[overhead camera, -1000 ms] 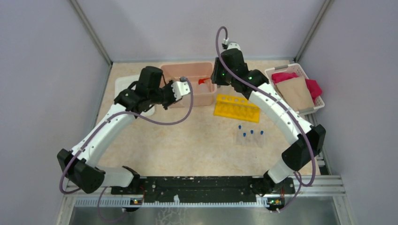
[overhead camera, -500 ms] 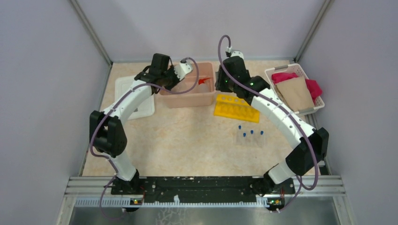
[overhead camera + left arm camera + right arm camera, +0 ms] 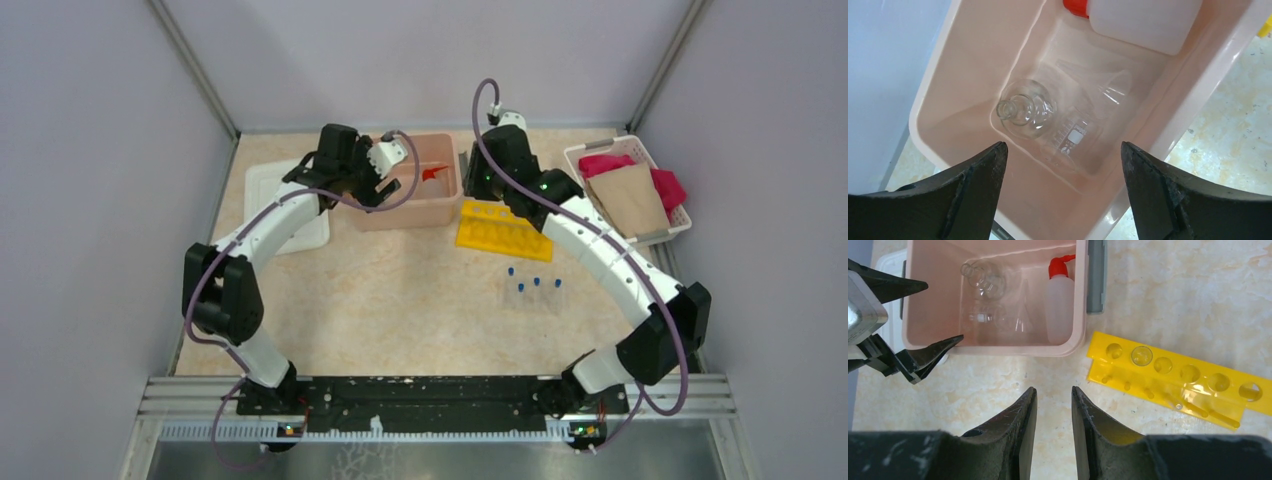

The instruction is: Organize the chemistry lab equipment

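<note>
A pink bin point(image 3: 440, 205) stands at the back of the table. A clear glass flask point(image 3: 1025, 107) lies inside it beside a small beaker point(image 3: 1075, 137), a clear funnel point(image 3: 1103, 82) and the white squeeze bottle point(image 3: 1060, 302) with a red nozzle. My left gripper point(image 3: 1063, 145) hangs over the bin's left end, open wide with nothing between its fingers. A narrow gap separates the jaws of my right gripper point(image 3: 1054, 390), which hovers empty over bare table just in front of the bin. The yellow tube rack point(image 3: 505, 230) lies right of the bin. Four blue-capped tubes point(image 3: 535, 290) rest on the table nearer me.
A white lid point(image 3: 290, 205) lies left of the bin. A white basket point(image 3: 677, 225) with pink and tan cloths sits at the back right. Enclosure walls close in on both sides and at the back.
My left arm swung down over the bin's left end, and its jaws went from shut to wide open. The right arm shifted slightly to the right.
</note>
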Controlling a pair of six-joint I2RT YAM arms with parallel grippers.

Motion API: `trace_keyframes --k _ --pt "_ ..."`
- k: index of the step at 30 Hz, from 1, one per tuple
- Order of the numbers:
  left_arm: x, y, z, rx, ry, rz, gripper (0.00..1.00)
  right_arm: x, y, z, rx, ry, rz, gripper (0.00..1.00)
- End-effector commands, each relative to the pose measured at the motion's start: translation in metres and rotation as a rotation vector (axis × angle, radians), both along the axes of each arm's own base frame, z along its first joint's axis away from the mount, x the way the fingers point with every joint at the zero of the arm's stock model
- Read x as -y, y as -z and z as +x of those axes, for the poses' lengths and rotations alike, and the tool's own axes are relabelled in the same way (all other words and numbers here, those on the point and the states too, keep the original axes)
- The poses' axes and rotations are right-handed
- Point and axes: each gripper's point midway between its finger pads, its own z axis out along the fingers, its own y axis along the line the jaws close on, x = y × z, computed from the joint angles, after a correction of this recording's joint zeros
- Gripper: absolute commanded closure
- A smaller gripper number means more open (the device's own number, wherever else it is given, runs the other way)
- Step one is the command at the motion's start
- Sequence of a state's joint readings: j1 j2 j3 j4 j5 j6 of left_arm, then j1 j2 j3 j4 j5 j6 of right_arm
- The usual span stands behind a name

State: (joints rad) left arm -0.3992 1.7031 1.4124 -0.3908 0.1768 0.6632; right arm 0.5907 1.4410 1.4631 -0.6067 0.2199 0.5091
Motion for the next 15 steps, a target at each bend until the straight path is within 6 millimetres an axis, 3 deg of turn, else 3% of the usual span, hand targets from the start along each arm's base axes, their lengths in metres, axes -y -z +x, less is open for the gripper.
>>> trace_keyframes --k 1,7,10,15 --pt "0.016 0.001 -0.018 -0.013 0.087 -0.049 0.12 0.005 -0.021 0.001 0.064 0.023 0.046 0.69" --pt "0.032 -0.030 -0.023 -0.028 0.161 -0.110 0.21 0.011 -0.015 -0.004 0.056 0.035 0.030 0.69" --pt "0.038 -0.039 -0.038 -0.052 0.266 -0.105 0.26 0.013 -0.016 -0.005 0.059 0.038 0.027 0.69" --pt "0.044 -0.028 -0.075 -0.159 0.417 -0.109 0.24 0.014 -0.012 -0.007 0.055 0.040 0.026 0.69"
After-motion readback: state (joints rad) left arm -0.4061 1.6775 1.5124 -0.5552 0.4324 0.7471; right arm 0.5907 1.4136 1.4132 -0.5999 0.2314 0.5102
